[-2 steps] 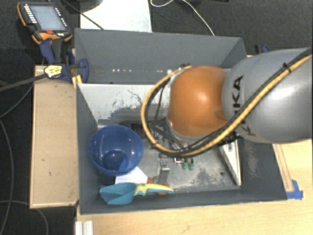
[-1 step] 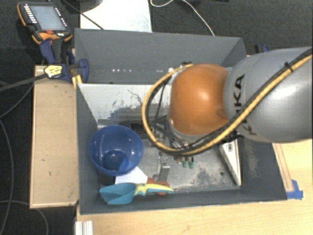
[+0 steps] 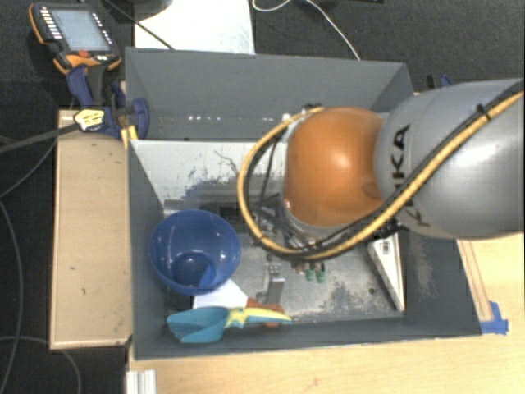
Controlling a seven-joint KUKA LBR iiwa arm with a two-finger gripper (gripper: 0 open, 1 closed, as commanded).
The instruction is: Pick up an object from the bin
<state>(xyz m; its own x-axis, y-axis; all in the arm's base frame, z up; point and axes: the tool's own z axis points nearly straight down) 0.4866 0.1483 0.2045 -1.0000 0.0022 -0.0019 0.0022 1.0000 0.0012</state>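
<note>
KUKA arm (image 3: 459, 179), orange wrist cover (image 3: 332, 167), reaches over the grey bin (image 3: 262, 97) from the right. The gripper (image 3: 274, 289) is low over mid-floor, mostly hidden; its opening cannot be told. A blue bowl (image 3: 194, 250) stands upright at the left. Nearest the gripper is a teal scoop (image 3: 199, 325) by the front wall, with a yellow-orange piece (image 3: 261, 313) touching it, possibly its handle.

The arm (image 3: 467, 203) hangs over the bin (image 3: 246, 97), beside a blue bowl (image 3: 194, 249) and a teal scoop (image 3: 197, 325).
</note>
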